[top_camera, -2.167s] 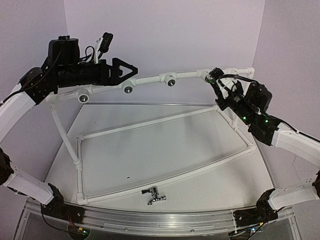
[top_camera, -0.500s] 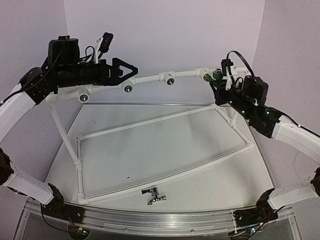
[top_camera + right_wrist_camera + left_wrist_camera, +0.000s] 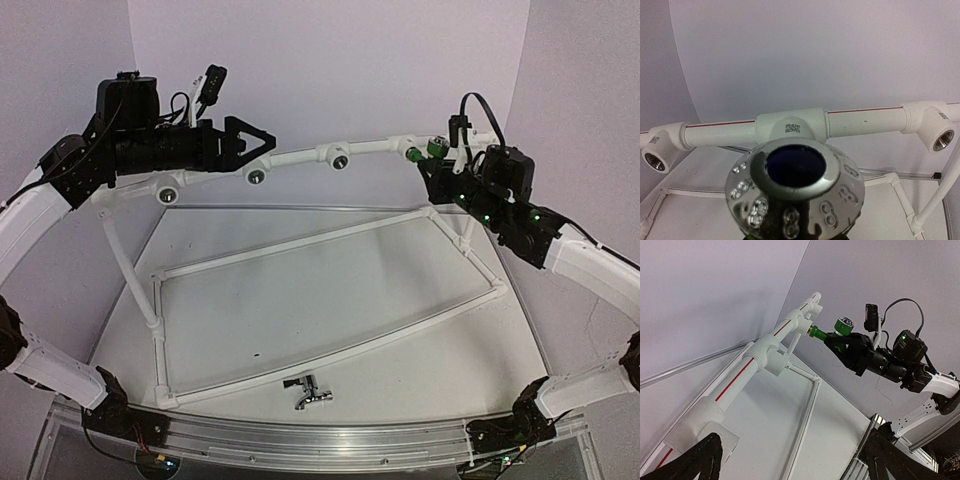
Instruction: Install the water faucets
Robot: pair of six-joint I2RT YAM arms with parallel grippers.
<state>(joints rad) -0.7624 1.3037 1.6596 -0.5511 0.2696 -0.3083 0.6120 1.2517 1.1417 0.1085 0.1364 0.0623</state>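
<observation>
Seen from above, the left jaws (image 3: 262, 142) stand spread wide, released and grasping nothing, just above a raised white pipe rail (image 3: 300, 157). One round pipe socket (image 3: 257, 177) sits right below their tips. The left wrist view adds what the overhead cannot: two dark fingertips (image 3: 695, 462) sit at the bottom corners, far apart with only air between them, and the rail, marked by a red line, runs away from them toward the far end. Only the overhead view shows the chrome faucet (image 3: 308, 392). It lies on the tabletop (image 3: 430, 365) at the near edge, just outside a flat pipe frame (image 3: 330, 350) and well apart from both sets of jaws. At the right end of the rail, the right jaws (image 3: 432, 165) are clenched partway on the green plastic faucet (image 3: 842, 329). The overhead view shows this only as small green spots, but the left wrist view shows it plainly. There the black fingers clamp the green body just under its round knob, and the brass end ahead of the jaws sits at the mouth of a rail socket. How far it has gone in cannot be told. The right wrist view hides its own fingers. A silver cap (image 3: 795, 197) with a dark blue centre fills the space directly ahead of those jaws. Beyond it are a tee fitting (image 3: 792, 127) bearing a small printed code and threaded elbow sockets to the left (image 3: 652, 160) and right (image 3: 942, 141).
</observation>
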